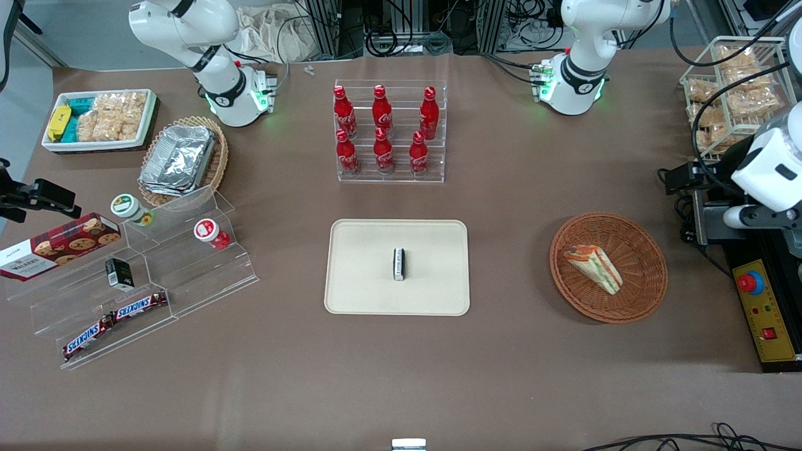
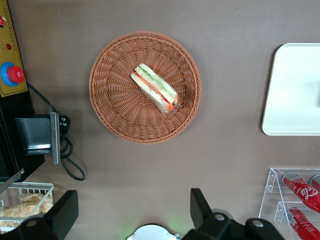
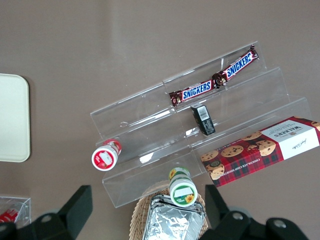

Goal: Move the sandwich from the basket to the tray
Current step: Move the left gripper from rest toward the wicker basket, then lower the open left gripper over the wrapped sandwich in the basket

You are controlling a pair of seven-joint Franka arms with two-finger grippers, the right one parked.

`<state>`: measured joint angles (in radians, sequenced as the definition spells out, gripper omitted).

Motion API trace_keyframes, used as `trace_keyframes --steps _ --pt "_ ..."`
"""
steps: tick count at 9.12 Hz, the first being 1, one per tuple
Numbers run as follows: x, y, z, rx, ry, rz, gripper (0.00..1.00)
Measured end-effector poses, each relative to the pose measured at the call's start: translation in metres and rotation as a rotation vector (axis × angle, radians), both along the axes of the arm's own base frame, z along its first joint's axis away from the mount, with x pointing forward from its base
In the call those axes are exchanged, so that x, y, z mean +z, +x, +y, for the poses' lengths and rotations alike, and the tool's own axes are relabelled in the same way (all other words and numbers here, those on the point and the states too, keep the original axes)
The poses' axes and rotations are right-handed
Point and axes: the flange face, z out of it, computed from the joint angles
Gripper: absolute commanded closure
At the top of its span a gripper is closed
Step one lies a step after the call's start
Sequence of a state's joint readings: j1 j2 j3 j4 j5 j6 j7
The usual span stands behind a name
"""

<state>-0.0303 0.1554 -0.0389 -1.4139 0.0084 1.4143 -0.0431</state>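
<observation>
The sandwich (image 1: 593, 268) (image 2: 155, 88), a wrapped wedge with orange, red and green layers, lies in the round reddish-brown basket (image 1: 645, 294) (image 2: 115, 110) toward the working arm's end of the table. The cream tray (image 1: 363, 282) (image 2: 295, 100) sits mid-table and carries a small black-and-white block (image 1: 399, 264). My gripper (image 2: 132, 200) hangs high above the table, over the bare brown surface between the basket and the arm's base. It is open wide, with nothing between its fingers (image 2: 199, 202).
A clear rack of red cola bottles (image 1: 390, 134) (image 2: 297, 192) stands farther from the front camera than the tray. A black box with a cable (image 2: 37, 135) and a yellow control box (image 1: 761, 307) lie beside the basket. A wire rack of snack packets (image 1: 733, 94) stands near the arm's base.
</observation>
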Motion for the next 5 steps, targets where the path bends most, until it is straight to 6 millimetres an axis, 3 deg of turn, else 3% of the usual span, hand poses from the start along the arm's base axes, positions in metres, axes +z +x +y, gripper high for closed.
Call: trace_keyframes --steps 3,5 --pt "-0.028 0.008 -0.014 -0.027 0.009 0.052 0.00" --pt "-0.057 0.010 -0.022 -0.043 0.024 0.128 0.00"
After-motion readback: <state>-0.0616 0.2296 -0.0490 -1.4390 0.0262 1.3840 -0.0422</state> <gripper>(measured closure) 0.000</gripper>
